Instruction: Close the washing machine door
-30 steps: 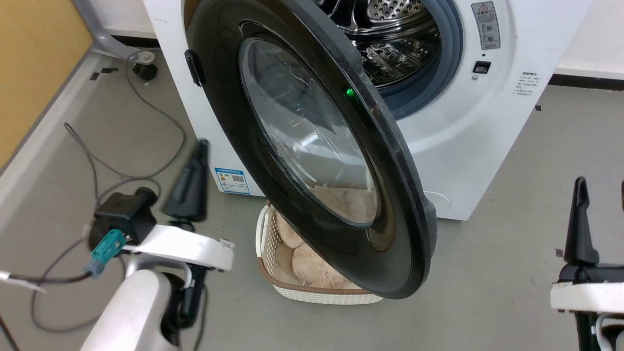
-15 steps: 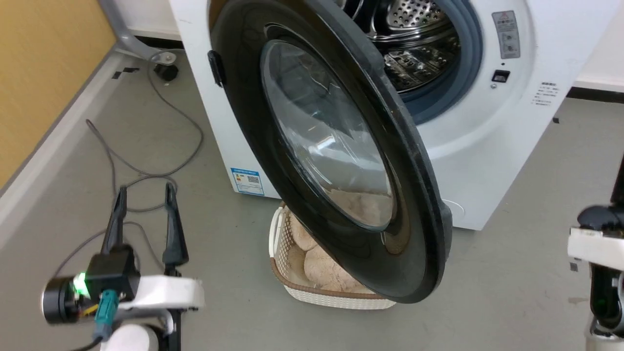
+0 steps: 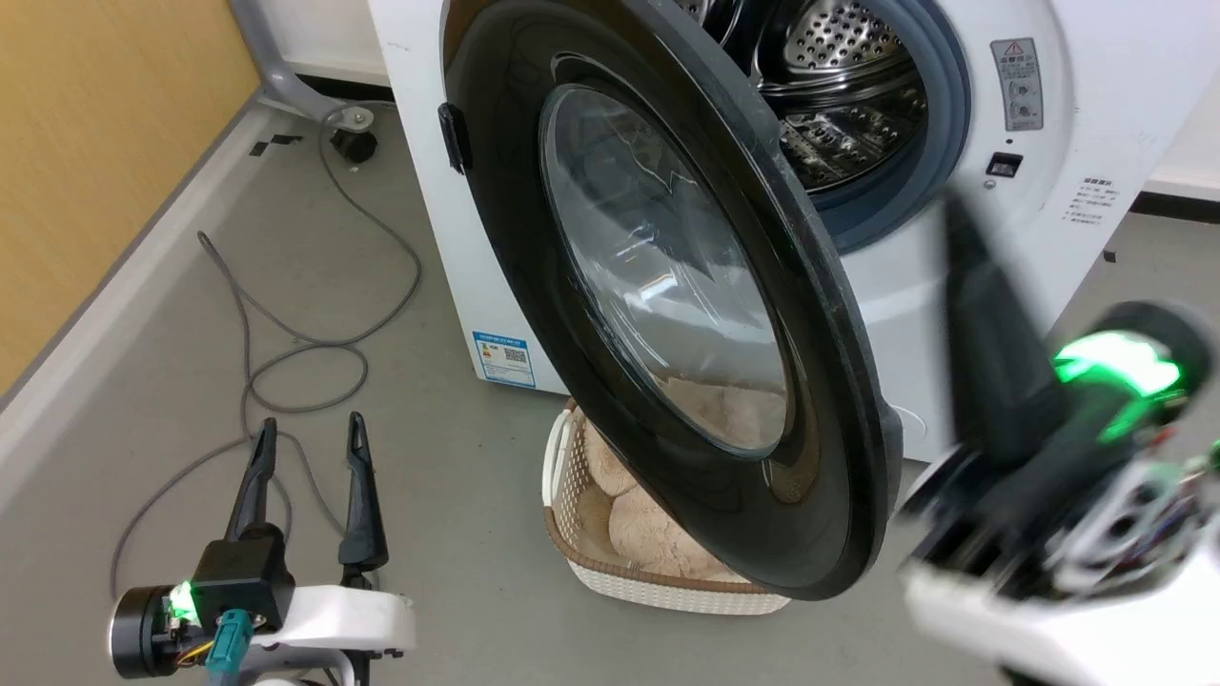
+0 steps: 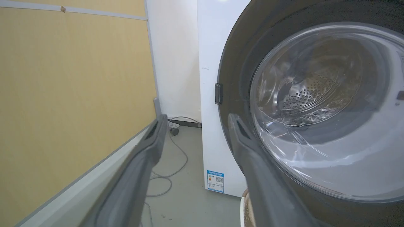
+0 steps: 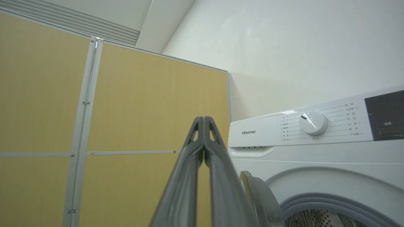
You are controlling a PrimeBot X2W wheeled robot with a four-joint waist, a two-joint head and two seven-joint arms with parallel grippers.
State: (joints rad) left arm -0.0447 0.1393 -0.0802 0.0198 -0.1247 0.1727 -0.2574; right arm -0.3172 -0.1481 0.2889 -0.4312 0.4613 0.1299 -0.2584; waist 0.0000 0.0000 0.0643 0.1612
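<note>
The washing machine door (image 3: 667, 286), a glossy black disc with a bulging glass window, stands swung open in front of the white washing machine (image 3: 963, 286), baring the steel drum (image 3: 839, 95). My left gripper (image 3: 310, 433) is open low at the left, apart from the door, fingers pointing up. In the left wrist view the door (image 4: 315, 110) fills the right side beyond the open left gripper (image 4: 195, 118). My right gripper (image 3: 958, 214) is shut and blurred, raised just right of the door's edge, holding nothing. In the right wrist view the shut right gripper (image 5: 202, 119) points up past the machine's control panel (image 5: 315, 126).
A white basket (image 3: 610, 562) of beige plush stuff sits on the floor under the open door. Grey cables (image 3: 286, 353) loop over the floor left of the machine. A yellow wall panel (image 3: 86, 143) with a grey skirting runs along the left.
The left gripper opened and sank lower. The right gripper shut and swung up and in towards the door's right edge. The head camera shifted, sliding the scene right and down.
</note>
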